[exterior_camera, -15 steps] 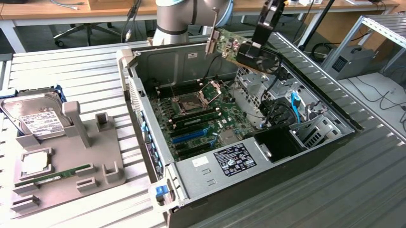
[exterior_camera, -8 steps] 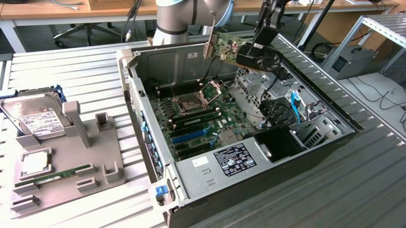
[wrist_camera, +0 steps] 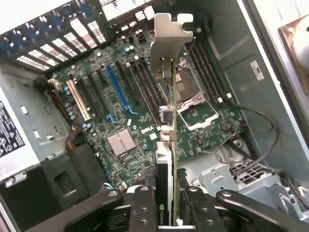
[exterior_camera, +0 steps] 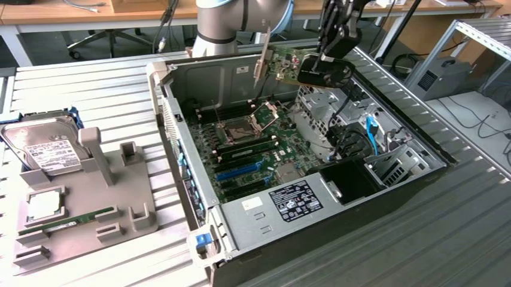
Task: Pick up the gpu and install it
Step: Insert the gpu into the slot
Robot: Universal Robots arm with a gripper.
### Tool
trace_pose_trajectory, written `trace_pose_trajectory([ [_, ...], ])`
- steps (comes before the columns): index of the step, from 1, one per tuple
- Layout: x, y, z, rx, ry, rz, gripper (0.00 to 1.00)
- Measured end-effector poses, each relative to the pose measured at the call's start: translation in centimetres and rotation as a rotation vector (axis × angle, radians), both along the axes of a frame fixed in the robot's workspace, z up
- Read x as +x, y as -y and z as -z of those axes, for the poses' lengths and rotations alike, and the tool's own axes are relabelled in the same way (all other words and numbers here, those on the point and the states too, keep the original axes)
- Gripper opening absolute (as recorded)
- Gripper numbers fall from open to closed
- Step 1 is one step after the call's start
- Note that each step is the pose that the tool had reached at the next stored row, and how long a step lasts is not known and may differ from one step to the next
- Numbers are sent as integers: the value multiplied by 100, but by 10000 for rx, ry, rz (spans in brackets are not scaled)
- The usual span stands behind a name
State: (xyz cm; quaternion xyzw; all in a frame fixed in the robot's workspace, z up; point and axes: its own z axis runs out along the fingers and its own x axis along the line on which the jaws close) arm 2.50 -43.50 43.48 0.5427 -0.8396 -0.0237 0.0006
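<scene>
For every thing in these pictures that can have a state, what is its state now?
gripper: shut on the gpu.
gpu: held on edge above the computer case, in no slot.
computer case: lying on its side, panel off, open.
hard drive: resting in the grey holder.
RAM stick: lying in the same holder.

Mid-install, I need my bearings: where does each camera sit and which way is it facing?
Exterior view: off the arm, raised, angled down into the open computer case; the arm's grey column and the hand holding the gpu show.
Wrist view: on the wrist, looking down along the gpu at the motherboard; black fingers show.
Shared: gpu, hand, motherboard.
</scene>
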Motion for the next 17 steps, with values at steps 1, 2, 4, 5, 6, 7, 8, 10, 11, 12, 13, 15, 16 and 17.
trace_pose_trajectory([
  [1, 0, 0, 0, 0, 0, -159, 27],
  [2, 0, 0, 0, 0, 0, -519, 27],
  [4, 0, 0, 1, -1, 0, -937, 27],
  [5, 0, 0, 1, 0, 0, -1124, 27],
  [6, 0, 0, 1, 0, 0, -1303, 27],
  [7, 0, 0, 2, 0, 0, -1489, 27],
  [8, 0, 0, 1, -1, 0, -1668, 27],
  [10, 0, 0, 2, 0, 0, -2050, 27],
  [11, 0, 0, 2, 0, 0, -2262, 27],
  [12, 0, 0, 2, 0, 0, -2432, 27],
  [13, 0, 0, 3, 0, 0, -2616, 27],
  [15, 0, 0, 3, 0, 1, -3004, 27],
  [16, 0, 0, 3, -1, 0, -3181, 27],
  [17, 0, 0, 3, 0, 0, -3303, 27],
])
